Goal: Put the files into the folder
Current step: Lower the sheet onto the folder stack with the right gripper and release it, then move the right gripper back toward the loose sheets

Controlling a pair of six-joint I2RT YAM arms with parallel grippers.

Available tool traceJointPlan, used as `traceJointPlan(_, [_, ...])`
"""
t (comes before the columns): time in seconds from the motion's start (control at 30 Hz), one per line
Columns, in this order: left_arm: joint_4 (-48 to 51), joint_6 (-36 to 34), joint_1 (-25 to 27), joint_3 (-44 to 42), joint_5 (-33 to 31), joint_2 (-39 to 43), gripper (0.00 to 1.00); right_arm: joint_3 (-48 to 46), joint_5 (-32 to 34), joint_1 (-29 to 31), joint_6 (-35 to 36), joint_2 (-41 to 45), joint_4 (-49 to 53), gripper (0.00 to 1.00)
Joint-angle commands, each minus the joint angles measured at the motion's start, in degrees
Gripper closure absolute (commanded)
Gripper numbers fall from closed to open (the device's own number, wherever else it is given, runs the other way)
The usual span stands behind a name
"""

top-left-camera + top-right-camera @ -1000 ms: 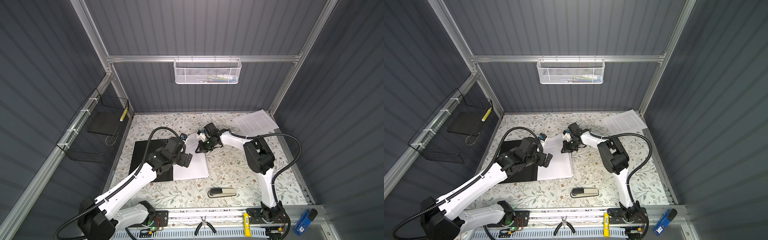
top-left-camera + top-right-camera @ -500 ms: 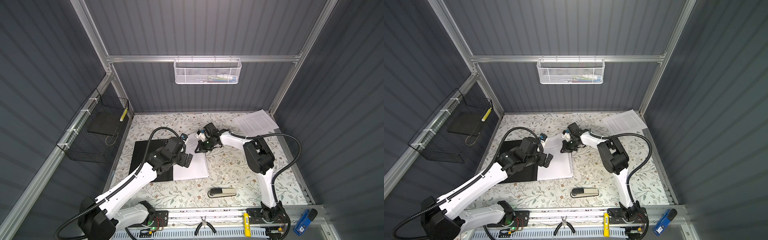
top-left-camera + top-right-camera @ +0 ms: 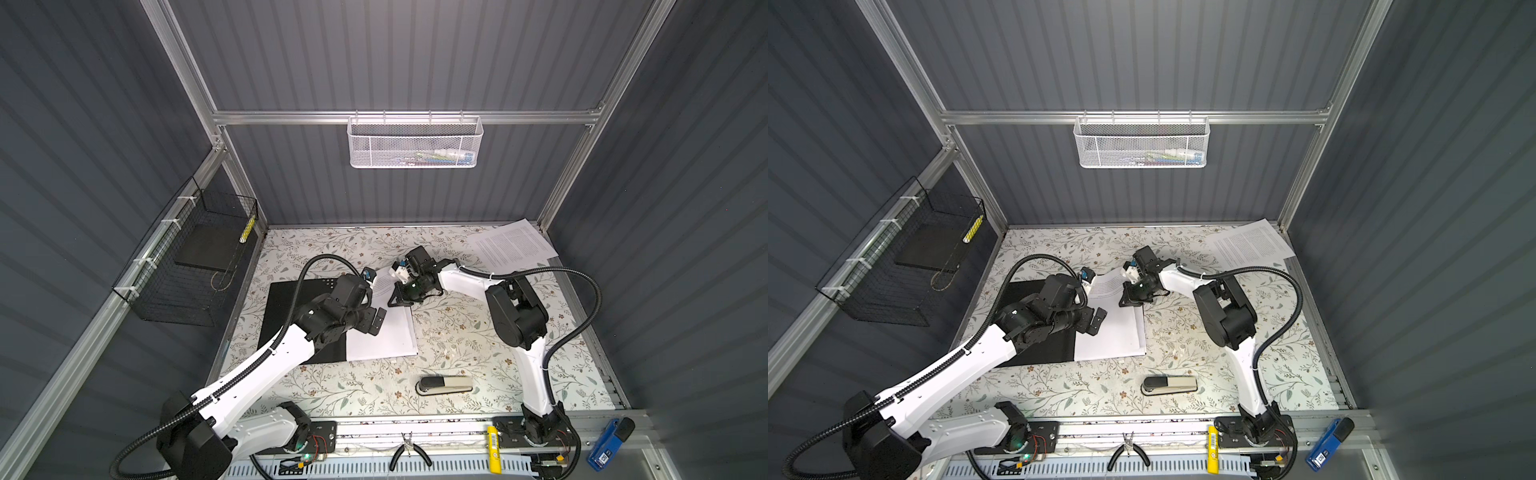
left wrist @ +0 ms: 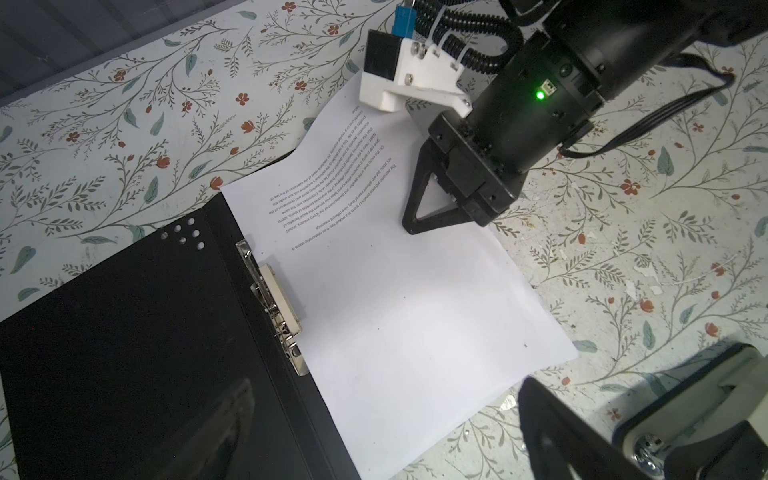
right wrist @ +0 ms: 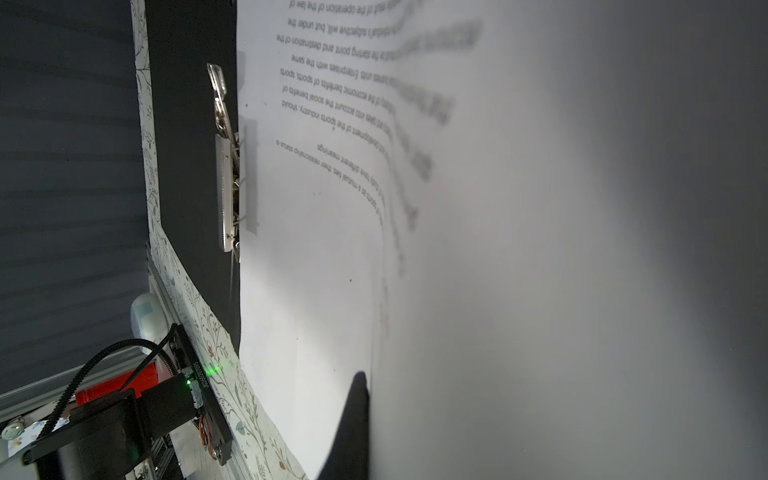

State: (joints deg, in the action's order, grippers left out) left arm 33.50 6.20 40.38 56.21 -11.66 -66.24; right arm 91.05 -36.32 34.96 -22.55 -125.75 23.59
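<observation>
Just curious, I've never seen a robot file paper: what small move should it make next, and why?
Probably the right tool should let go of the sheet it pinches. The sheet lies straight along the clip, with its far corner beyond the folder.

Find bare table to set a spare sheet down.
Free: far strip, folder to paper stack; front strip, folder to stapler; patch between sheet and right arm. Crowded: right gripper gripping sheet, left gripper above.
</observation>
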Motion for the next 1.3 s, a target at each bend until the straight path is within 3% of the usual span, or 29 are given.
traceJointPlan(0.0, [1.4, 0.7, -0.5, 1.8, 1.1, -0.4, 0.0, -0.5, -1.1, 0.4, -0.3, -0.5, -0.1, 1.0])
traceJointPlan(0.17, [1.5, 0.7, -0.5, 1.8, 1.1, -0.6, 0.0, -0.6, -1.1, 0.5, -0.4, -0.5, -0.2, 0.91])
traceJointPlan(0.53, [1.5, 0.7, -0.5, 1.9, 1.4, -0.9, 0.0, -1.1, -0.1, 0.6, -0.9, 0.5, -0.4, 0.83])
traceJointPlan(0.7, [1.6, 0.8, -0.6, 1.9, 1.2, -0.8, 0.0, -1.7, 1.3, 0.6, -0.9, 1.8, -0.1, 0.7])
traceJointPlan(0.87, [1.6, 0.8, -0.6, 1.8, 1.1, -0.5, 0.0, -3.4, 3.7, 0.6, -0.6, 5.1, 0.7, 0.45])
traceJointPlan(0.9, [1.6, 0.8, -0.6, 1.8, 1.2, -0.5, 0.0, -3.7, 4.2, 0.5, -0.4, 6.0, 1.2, 0.03])
traceJointPlan(1.1, [1.6, 0.8, -0.6, 1.9, 1.1, -0.5, 0.0, -5.8, 12.0, -0.3, 0.1, 12.5, 5.9, 0.01])
traceJointPlan(1.27, [1.6, 0.8, -0.7, 1.9, 1.1, -0.5, 0.0, -9.1, 16.5, -6.4, -0.6, 17.2, 7.0, 0.01])
